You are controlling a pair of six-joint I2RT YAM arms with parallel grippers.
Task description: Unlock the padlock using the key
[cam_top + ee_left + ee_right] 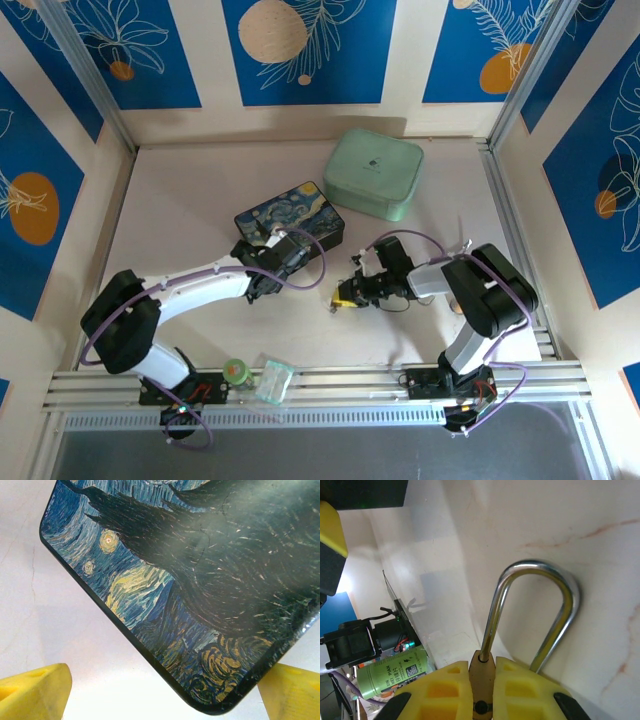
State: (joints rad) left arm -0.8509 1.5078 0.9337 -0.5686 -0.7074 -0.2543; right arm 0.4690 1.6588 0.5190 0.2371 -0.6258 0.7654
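Brass is what my right claw has between its yellow fingers: the tiny brass-gold padlock with its silver U-shaped shackle. The 2 fingers are pressed almost together, with only the thin body of the lock between them, close to the pale table and near its middle.

The long axis of the lock runs along the fingers, and the shackle points out, away from the wrist. In the top view this claw points to the left, so the shackle end looks toward my left arm. I judge that the bottom of the lock, where a keyhole normally sits, faces back into the claw, and I cannot tell if it is reachable. The shackle's right leg stands off to the side of the lock's body, so I can tell it is not seated.

My left claw is wide open and has nothing in it. It hangs over the near corner of the dark blue painted rectangular box, just beside the right claw. I think the left arm is the free one for the small silvery key, and it must approach from the side opposite the shackle.
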